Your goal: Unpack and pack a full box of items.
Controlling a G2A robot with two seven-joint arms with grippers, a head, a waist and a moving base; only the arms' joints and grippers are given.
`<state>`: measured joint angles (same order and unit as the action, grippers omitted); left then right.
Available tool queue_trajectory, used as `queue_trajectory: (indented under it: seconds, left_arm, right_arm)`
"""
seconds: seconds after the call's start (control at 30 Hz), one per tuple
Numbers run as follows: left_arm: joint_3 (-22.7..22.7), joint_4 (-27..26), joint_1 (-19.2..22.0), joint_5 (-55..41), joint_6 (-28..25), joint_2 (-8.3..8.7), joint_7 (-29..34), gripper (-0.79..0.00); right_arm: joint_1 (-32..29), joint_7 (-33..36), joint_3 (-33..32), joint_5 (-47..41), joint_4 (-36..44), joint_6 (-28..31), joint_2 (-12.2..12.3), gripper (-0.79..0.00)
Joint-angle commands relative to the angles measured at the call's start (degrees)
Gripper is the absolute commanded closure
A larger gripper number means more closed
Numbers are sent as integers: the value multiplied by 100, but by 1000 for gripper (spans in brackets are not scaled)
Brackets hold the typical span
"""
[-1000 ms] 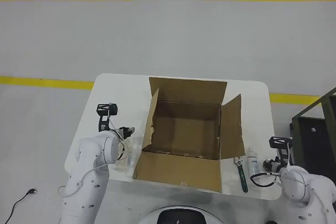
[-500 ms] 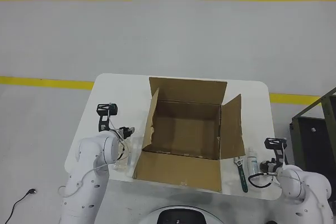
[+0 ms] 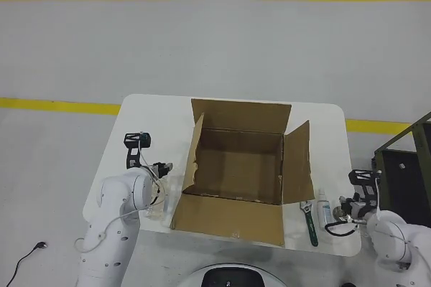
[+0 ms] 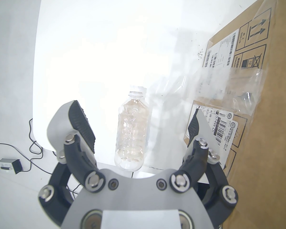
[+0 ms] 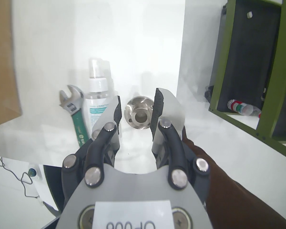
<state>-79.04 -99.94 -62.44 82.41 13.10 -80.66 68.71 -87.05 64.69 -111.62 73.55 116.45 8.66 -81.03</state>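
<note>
Left gripper point(image 4: 137, 115): jaws spread wide, holding nothing; it hangs low over the table's near left edge.
Clear bottle point(image 4: 131, 132): uncapped, lying between the open fingers point(image 4: 82, 125) without touching them, mouth pointing away from the wrist, base near the table edge.
Plastic bag point(image 4: 228, 82): transparent and crumpled, against the box's outer side just beside the bottle.
Right gripper point(image 5: 138, 103): jaws part-open and gripping nothing, low over the near right corner.
Metal flange point(image 5: 138, 116): on the table, seen in the gap between the pads; contact cannot be told.
Spray bottle point(image 5: 97, 96): lying just beside the flange, nozzle pointing away.
Wrench point(image 5: 75, 117): green-handled, beside the spray bottle on the box side.
Cardboard box point(image 3: 237, 172): mid-table, open, flaps folded outward.
Table point(image 3: 158, 115): white, rounded corners.
Floor point(image 3: 57, 50): pale grey, crossed by a yellow line point(image 3: 50, 105) behind the table; a cable point(image 3: 21, 262) trails near the left arm.
Green rack point(image 5: 252, 72): to the right of the table, with black panels.
</note>
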Motion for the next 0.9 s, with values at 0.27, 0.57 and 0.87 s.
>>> queue_trajectory:
  seconds: [0.27,0.57,0.87]
  left_arm:
    - [0,0,0,0,0,0,0,-785]
    - [0,0,0,0,0,0,0,-785]
    - [0,0,0,0,0,0,0,-785]
  right_arm:
    - [-707,-2635,-273,-471,1398,211,-9,0]
    - [-783,-3035,1,-18,1452,87,-6,0]
    - [-730,-4330,234,568,1213,-4,6,0]
